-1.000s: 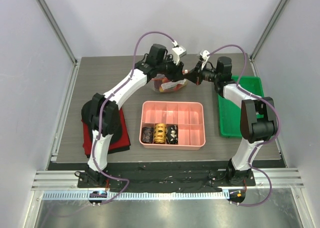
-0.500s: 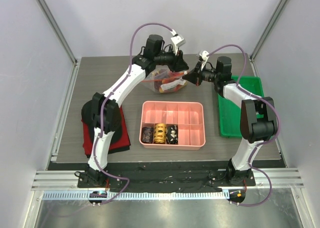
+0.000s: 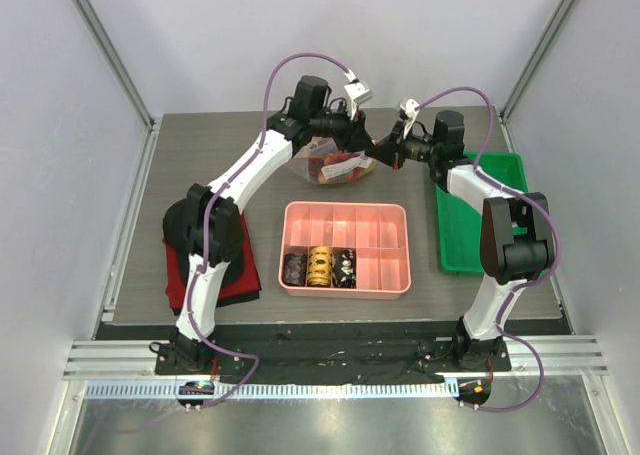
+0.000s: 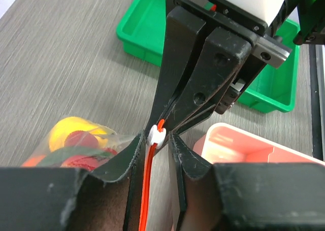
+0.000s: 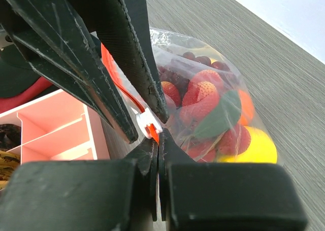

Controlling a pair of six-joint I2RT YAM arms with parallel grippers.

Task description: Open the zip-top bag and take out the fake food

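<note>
Zip-top bag [image 5: 172, 43] between claws, left claw [image 4: 157, 145] closing on its white slider [image 4: 156, 135], right claw [image 5: 157, 142] clamped on its corner

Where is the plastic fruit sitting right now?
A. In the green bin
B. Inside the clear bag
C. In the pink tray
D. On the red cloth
B: the fruit shows through the plastic of the clear bag, while the pink tray holds only dark and gold cylinders.
</note>
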